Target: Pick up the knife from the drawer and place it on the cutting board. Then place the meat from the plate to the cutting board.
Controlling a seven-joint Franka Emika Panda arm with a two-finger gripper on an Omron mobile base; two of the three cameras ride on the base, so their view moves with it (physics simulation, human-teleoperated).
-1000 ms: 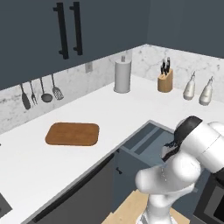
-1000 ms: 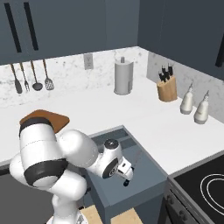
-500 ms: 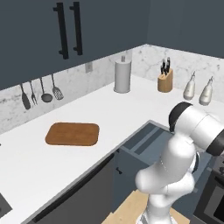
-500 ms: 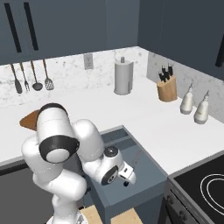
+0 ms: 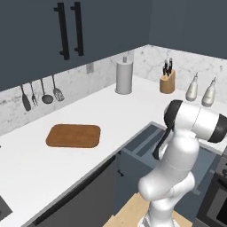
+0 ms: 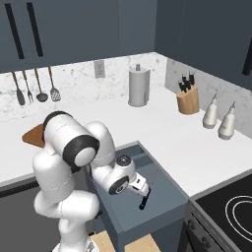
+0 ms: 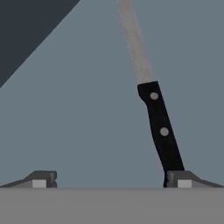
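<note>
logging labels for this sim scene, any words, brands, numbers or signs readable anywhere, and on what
None: no readable text in any view.
The knife handle shows two plain rivets, no brand.
The bottles, knife block, paper towel roll and cutting board bear no labels.
The stove shows ring markings, no numbers.

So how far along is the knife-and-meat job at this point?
Done: the drawer stands open. In hand: the gripper is down inside it, open, with the knife lying by one fingertip, not gripped. Left: grasp it and carry it to the bare cutting board, then move the meat.
</note>
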